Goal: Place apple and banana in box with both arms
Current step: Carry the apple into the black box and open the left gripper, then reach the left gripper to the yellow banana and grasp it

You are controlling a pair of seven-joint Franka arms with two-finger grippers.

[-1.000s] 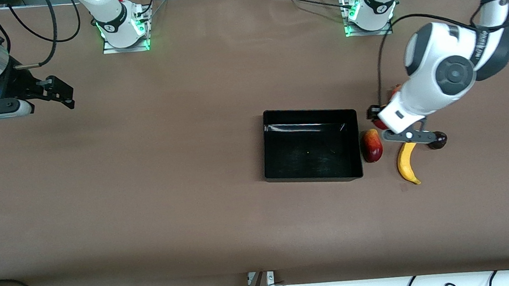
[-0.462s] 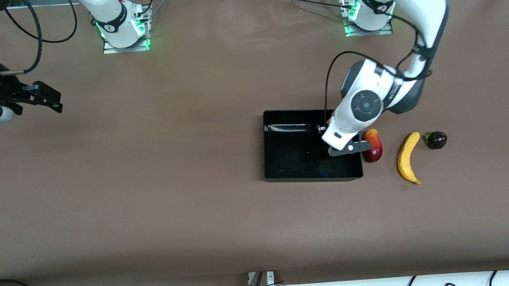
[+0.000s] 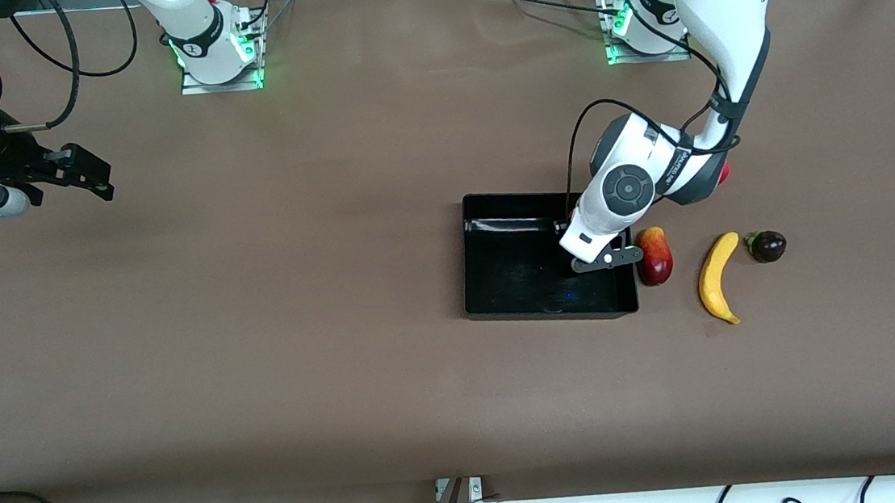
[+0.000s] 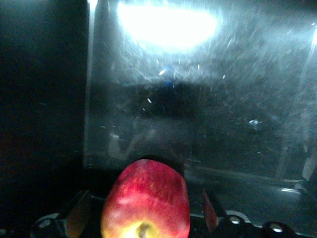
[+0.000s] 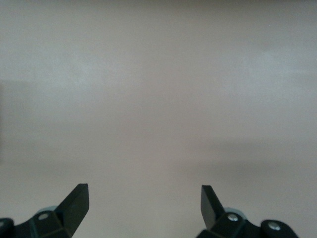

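The red apple (image 4: 146,201) with a yellowish dimpled end sits between the fingers of my left gripper (image 4: 145,198), inside the black box (image 3: 540,195). A narrow gap shows on each side of the apple, so the jaws stand open around it. In the front view the left wrist hides the left gripper (image 3: 567,233) and the apple. The yellow banana (image 3: 717,276) lies on the table beside the box, toward the left arm's end. My right gripper (image 3: 88,173) is open and empty, and waits over bare table at the right arm's end; the right wrist view shows it (image 5: 143,196) over brown table.
A red-yellow mango-like fruit (image 3: 654,255) lies against the box's outer wall, between the box and the banana. A dark purple fruit (image 3: 767,246) lies beside the banana's farther tip. A red fruit (image 3: 724,172) peeks out from under the left arm's elbow.
The left arm swung from over the fruits beside the banana to over the box, then settled slightly lower there. The right arm shifted only a little.
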